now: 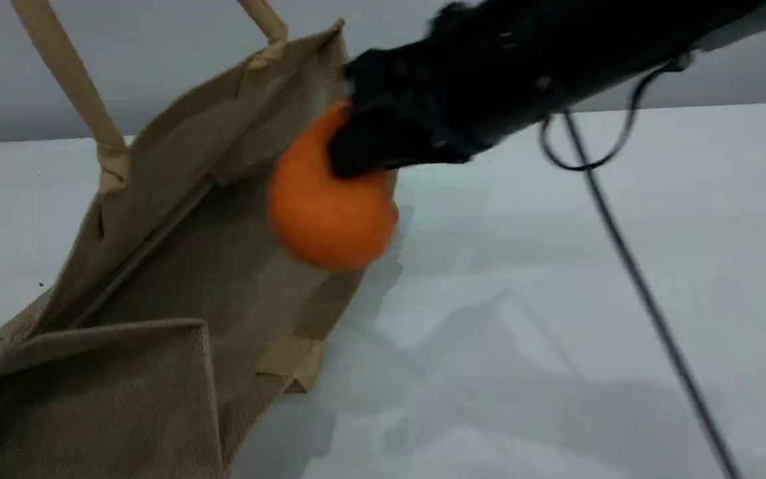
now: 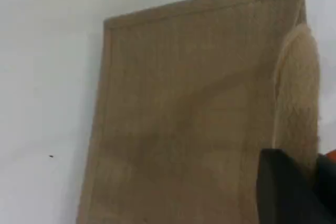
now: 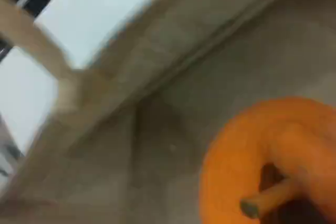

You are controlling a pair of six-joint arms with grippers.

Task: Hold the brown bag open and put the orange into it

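Observation:
The brown bag (image 1: 177,266) lies tilted on the white table with its mouth gaping toward the right. One beige handle (image 1: 70,80) rises taut out of the top edge. The orange (image 1: 330,213) hangs over the bag's open mouth, with my right gripper (image 1: 363,140) shut on its top. The right wrist view has the orange (image 3: 262,156) with its stem close up, and the bag's inside (image 3: 157,103) behind it. In the left wrist view the bag's outer wall (image 2: 184,119) fills the middle of the frame. A padded handle (image 2: 299,87) runs down into my left gripper (image 2: 286,192), which is shut on it.
A black cable (image 1: 622,246) hangs from the right arm and crosses the right half of the white table (image 1: 556,299). A grey wall stands behind the table's far edge.

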